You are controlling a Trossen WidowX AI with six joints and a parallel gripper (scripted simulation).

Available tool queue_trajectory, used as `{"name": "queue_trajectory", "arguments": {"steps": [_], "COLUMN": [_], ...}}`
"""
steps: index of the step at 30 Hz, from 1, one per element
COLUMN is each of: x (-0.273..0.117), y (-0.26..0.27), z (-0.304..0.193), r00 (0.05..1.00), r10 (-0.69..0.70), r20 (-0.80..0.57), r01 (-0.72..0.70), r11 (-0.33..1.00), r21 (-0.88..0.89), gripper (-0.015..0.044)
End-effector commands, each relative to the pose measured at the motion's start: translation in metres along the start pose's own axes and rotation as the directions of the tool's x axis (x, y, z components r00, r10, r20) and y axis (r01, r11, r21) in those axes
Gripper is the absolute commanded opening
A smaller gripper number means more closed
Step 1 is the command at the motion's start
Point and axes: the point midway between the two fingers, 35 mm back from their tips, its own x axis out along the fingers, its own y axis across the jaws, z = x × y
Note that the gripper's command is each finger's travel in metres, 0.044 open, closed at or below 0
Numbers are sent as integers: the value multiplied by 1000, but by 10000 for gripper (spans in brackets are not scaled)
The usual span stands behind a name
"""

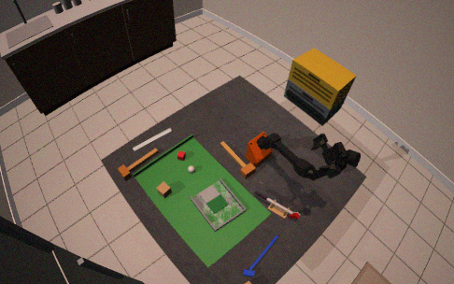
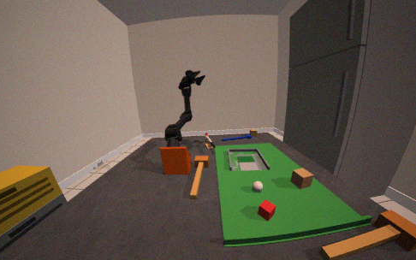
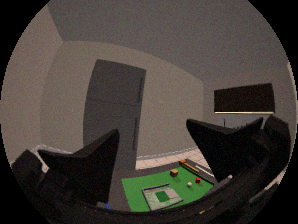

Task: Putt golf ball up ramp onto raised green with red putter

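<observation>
Dark mat (image 1: 236, 107) underfoot: red putter (image 1: 280, 208) rests on its stand beside the green's (image 1: 180, 205) edge, ball (image 1: 191, 169) between red cube (image 1: 181, 155) and tan block (image 1: 163, 189), gripper (image 2: 200, 79) raised high, jaws wide, empty.

No text, number, brand or sign can be read anywhere. The yellow crate (image 1: 319, 85) by the wall bears dark bars on its side, clearest in the exterior view, but they form no letters. The counter, the fridge and the tools carry no legible marking.
</observation>
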Motion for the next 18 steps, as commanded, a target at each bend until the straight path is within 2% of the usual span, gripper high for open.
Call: {"name": "queue_trajectory", "arguments": {"steps": [1, 2, 10, 12, 18], "x": [0, 2, 40, 52, 90], "y": [-1, -5, -52, -65, -80], "z": [0, 0, -26, -43, -102], "r00": [1000, 1000, 948, 936, 816], "r10": [4, 18, 226, 227, 362], "r20": [-4, -16, -224, -270, -452], "r01": [-4, -18, -260, -268, -483], "r11": [1000, 1000, 956, 955, 856], "r21": [-3, -11, -137, -124, -186], "gripper": [426, 440, 440, 440, 440]}}
